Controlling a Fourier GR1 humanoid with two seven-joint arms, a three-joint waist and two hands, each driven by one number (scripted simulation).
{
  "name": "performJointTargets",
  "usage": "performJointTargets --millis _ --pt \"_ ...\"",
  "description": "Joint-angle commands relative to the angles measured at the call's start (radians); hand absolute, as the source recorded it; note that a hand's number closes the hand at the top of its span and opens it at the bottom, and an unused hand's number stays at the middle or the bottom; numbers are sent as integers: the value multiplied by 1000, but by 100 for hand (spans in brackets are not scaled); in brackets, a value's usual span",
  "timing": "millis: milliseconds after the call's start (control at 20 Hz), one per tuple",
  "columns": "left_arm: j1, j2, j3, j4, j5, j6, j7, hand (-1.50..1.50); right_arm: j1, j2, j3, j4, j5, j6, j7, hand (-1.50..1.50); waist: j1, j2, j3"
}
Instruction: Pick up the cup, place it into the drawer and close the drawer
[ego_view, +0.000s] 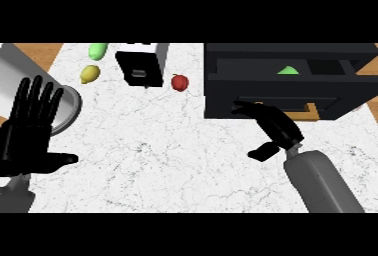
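A black drawer unit (295, 95) stands at the counter's back right with its drawer pulled open. Inside the drawer lies a small green cup (288, 70), only its top showing above the drawer's front. My right hand (275, 126) is in front of the drawer, fingers bent, with the fingertips (241, 107) against the left part of the drawer's front panel. It holds nothing. My left hand (29, 132) rests open at the far left, fingers up, away from the drawer.
A large grey cylinder (40, 85) lies behind the left hand. At the back left are a green fruit (97, 50), a yellow fruit (89, 73), a black box-shaped appliance (140, 67) and a red fruit (179, 82). White marble counter (162, 155) spreads between the hands.
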Motion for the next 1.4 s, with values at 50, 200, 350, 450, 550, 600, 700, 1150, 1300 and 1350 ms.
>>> performJointTargets --millis 50,200,350,450,550,600,700,1150,1300,1350 --pt "0 32 83 -48 30 -17 96 -150 -120 47 -52 271 28 -84 -83 -150 1 2 1" --pt "28 15 112 65 10 -151 3 -150 -242 70 -93 429 24 -97 -114 -150 3 4 1" --pt "0 -18 92 52 -17 -118 12 -150 -352 13 -168 595 -18 -62 -211 -150 10 8 1" --pt "47 17 120 46 12 -187 15 -150 -382 20 -182 689 -9 -102 -246 -150 24 12 1" --pt "21 -12 100 -1 -8 -121 40 -150 -453 -21 -218 741 -28 -62 -259 -150 27 12 2" --pt "60 8 118 -10 -7 -141 26 -150 -426 -61 -219 754 -27 -56 -310 -150 32 13 2" --pt "12 2 108 81 -15 -189 21 -150 -488 -55 -213 803 -7 -56 -295 -150 37 22 2" --pt "4 -28 93 31 -42 -149 25 -150 -550 -120 -265 911 -30 -63 -341 -150 71 34 4" --pt "1 -28 92 44 -30 -168 40 -150 -577 -137 -260 931 -22 -34 -327 -150 76 35 4" --pt "-30 -40 83 70 -49 -156 34 -150 -615 -132 -269 923 -31 -28 -317 -150 72 40 3"
